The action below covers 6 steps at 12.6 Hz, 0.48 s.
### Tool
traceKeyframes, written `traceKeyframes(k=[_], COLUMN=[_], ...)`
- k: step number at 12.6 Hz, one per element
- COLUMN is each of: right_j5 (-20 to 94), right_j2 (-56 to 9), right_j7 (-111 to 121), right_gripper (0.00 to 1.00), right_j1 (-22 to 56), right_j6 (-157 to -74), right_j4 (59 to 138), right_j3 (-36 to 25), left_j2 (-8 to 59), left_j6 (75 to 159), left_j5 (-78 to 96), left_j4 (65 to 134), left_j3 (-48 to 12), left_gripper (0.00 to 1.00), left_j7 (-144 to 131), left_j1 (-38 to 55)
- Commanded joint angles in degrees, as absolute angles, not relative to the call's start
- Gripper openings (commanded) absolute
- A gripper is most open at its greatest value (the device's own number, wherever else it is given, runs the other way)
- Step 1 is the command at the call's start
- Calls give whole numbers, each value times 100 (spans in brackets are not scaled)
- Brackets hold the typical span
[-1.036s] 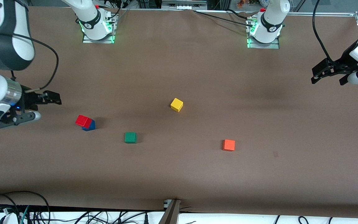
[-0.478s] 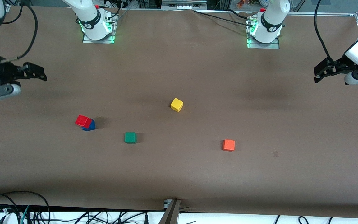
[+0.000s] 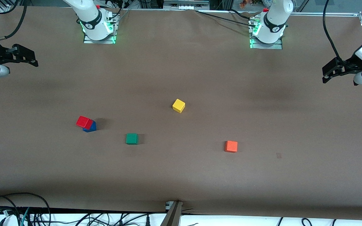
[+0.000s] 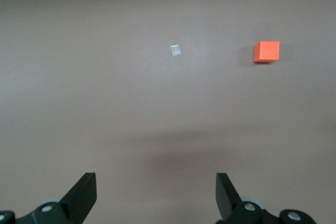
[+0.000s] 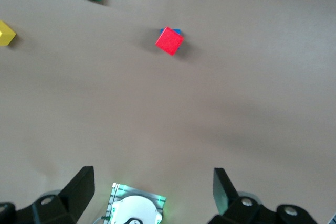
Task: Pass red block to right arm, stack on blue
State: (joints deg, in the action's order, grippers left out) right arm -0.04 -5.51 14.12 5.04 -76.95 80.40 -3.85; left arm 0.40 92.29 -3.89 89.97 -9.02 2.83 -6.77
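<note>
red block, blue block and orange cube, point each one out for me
red block (image 3: 84, 122), front view, middle of its top face
blue block (image 3: 92, 127), front view, visible side below the red block
orange cube (image 3: 231, 146), front view, centre of its top face

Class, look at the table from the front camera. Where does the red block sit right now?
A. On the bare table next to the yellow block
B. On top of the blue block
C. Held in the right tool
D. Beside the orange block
B: the red block rests on the blue block, a little off-centre and turned, while both the right tool and the left tool are open, holding nothing.
</note>
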Motion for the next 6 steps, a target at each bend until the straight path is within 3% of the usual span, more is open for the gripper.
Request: traceKeyframes(k=[1,6], right_j5=[-105,-79], right_j2=[-220,1], right_j7=[1362,668], right_gripper=[100,100], right_j1=[378,360], right_j6=[-7762,-7646], right_j4=[8358,8701], right_j3=[-281,-264], left_j2=[123,132], left_j6=[9123,9053], left_j5=[-431,-413], left_j4=[8868,8868], left_j3=[-923,-923], left_gripper=[100,100], left_j7=[431,413], left_j1=[-765,-765])
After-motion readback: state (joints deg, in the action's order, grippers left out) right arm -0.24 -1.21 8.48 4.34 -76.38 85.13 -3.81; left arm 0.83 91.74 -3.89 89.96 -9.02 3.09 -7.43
